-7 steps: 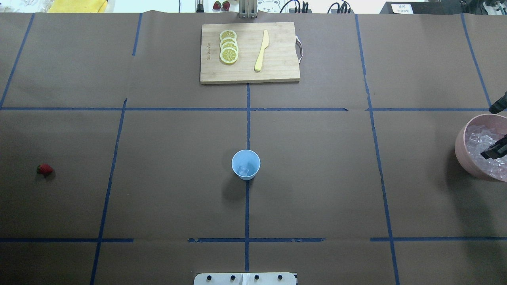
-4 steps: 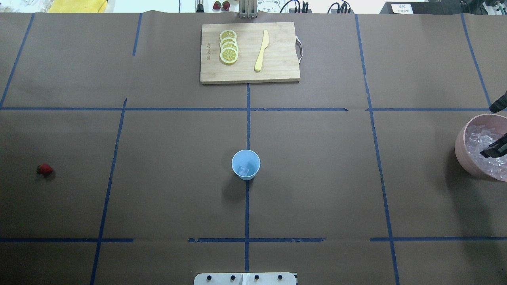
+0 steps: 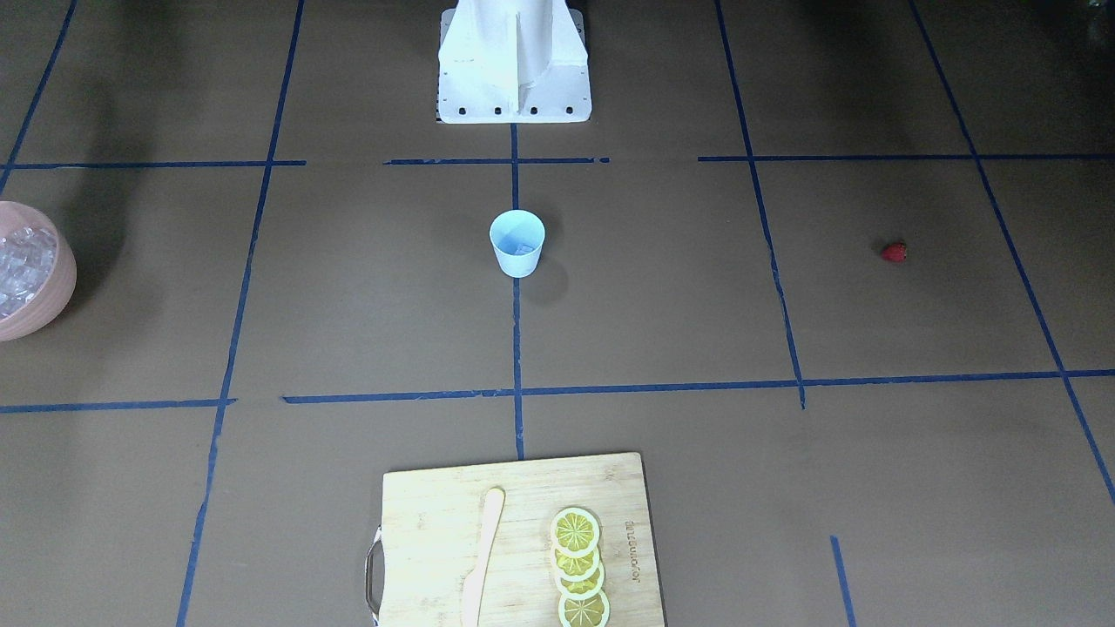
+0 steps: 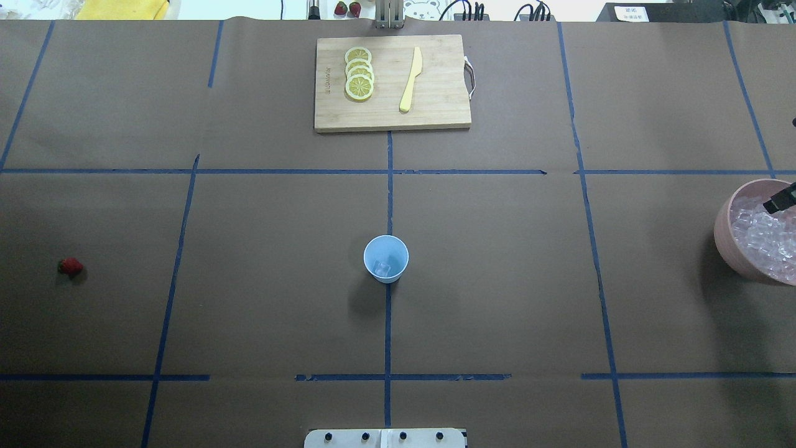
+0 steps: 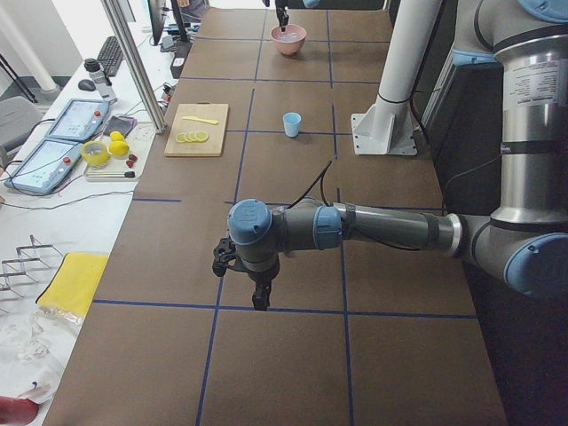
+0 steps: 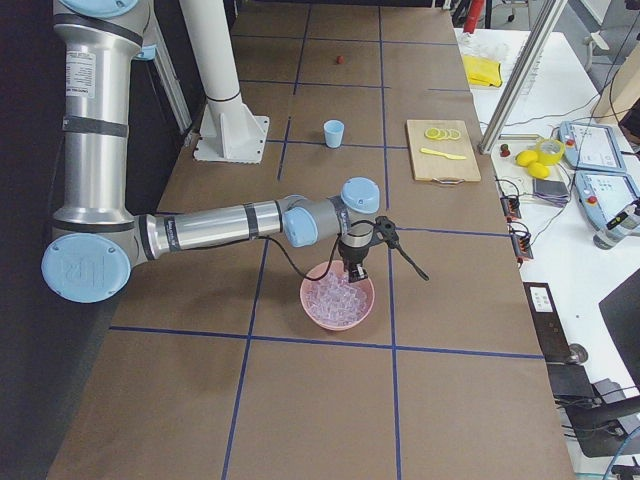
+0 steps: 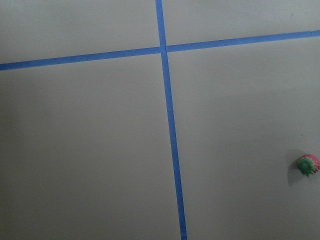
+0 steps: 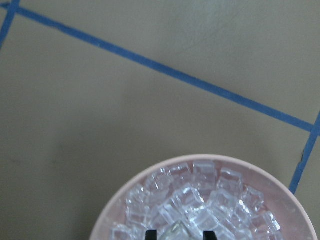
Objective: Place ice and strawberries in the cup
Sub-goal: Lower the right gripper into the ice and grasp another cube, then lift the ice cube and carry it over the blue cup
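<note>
The light blue cup (image 4: pixel 385 259) stands upright at the table's centre with one ice cube (image 4: pixel 382 268) inside. A pile of ice (image 4: pixel 762 233) fills the pink bowl (image 4: pixel 721 230) at the right edge. My right gripper (image 8: pixel 179 234) hangs just above that pile, near the bowl's far rim, shut on a clear ice cube that shows between its fingertips (image 8: pixel 150 234). The red strawberry (image 4: pixel 70 267) lies alone at the far left and shows in the left wrist view (image 7: pixel 307 164). My left gripper (image 5: pixel 259 297) hovers high over the table near it. I cannot tell whether it is open.
A wooden cutting board (image 4: pixel 435 106) with several lemon slices (image 4: pixel 359 73) and a yellow knife (image 4: pixel 410 79) lies at the far centre. The robot's white base plate (image 4: pixel 385 438) sits at the near edge. Blue tape lines cross the brown table cover.
My right gripper has risen out of the ice in the bowl and moved toward the bowl's far rim. Cup, strawberry and board have not moved.
</note>
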Robot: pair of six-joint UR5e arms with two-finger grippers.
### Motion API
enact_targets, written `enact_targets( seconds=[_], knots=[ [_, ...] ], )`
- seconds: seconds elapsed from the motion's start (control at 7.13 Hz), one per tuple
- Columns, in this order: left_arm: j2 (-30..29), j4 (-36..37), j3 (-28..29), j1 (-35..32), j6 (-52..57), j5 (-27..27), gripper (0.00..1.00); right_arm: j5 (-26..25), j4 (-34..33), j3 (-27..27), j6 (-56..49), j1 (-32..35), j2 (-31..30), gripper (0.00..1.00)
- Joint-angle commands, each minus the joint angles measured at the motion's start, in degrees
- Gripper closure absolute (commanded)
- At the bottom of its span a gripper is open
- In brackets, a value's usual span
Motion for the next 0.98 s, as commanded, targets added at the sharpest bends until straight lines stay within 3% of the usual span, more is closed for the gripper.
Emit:
enact_targets(
  seconds=[0.0, 0.28, 0.84],
  knots=[
    [0.0, 0.0, 0.0, 0.0, 0.0, 0.0, 0.0, 0.6, -0.3, 0.6, 16.0, 0.3, 6.4, 0.99],
    [0.0, 0.0, 0.0, 0.0, 0.0, 0.0, 0.0, -2.1, -0.1, 0.6, 30.9, -9.0, 14.0, 0.98],
    [-0.1, 0.0, -0.2, -0.1, 0.0, 0.0, 0.0, -19.6, -3.4, -0.9, 62.7, -34.5, 33.8, 0.98]
  ],
)
